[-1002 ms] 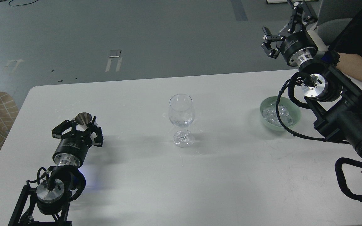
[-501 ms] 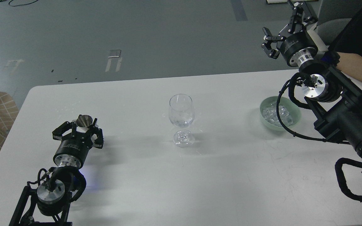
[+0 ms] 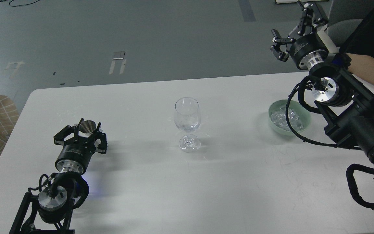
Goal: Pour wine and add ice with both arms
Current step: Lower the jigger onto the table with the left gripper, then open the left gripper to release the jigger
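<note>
clear glossy wine glass (image 3: 187, 121); matt white table (image 3: 180, 182); shiny metal cone (image 3: 88, 126), possibly steel.

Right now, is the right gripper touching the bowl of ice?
Apart. The head view shows the right gripper open and raised beyond the table's far edge, with bare table between it and the bowl.

ice (image 3: 286, 117) partly behind cable (image 3: 288, 110)
</note>
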Motion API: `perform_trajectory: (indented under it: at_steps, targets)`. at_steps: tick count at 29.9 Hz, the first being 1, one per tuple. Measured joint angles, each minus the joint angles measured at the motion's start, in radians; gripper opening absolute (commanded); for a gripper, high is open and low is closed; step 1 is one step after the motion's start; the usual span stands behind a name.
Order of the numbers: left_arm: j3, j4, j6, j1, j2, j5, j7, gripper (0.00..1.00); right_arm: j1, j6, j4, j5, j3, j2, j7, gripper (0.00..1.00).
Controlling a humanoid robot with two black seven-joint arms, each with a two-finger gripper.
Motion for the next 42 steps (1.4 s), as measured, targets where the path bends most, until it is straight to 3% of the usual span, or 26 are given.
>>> perform_trajectory:
  at_steps: [6,14,16,42]
  targets:
    - [0.000,0.001,0.000,-0.001,0.000,0.000,0.000,0.63,-0.001,0.000,-0.001,0.000,-0.001,0.000,0.000,1.00]
    - [0.000,0.002,0.000,-0.002,0.000,0.002,0.002,0.94,-0.001,0.000,0.000,0.000,0.000,0.000,0.000,1.00]
    - [0.000,0.002,0.000,-0.002,0.000,0.002,0.005,0.97,-0.002,0.000,0.000,0.000,0.000,-0.001,0.000,1.00]
    - [-0.001,-0.032,-0.004,0.073,0.000,0.000,0.020,0.98,-0.003,0.000,0.003,0.001,0.000,0.002,0.000,1.00]
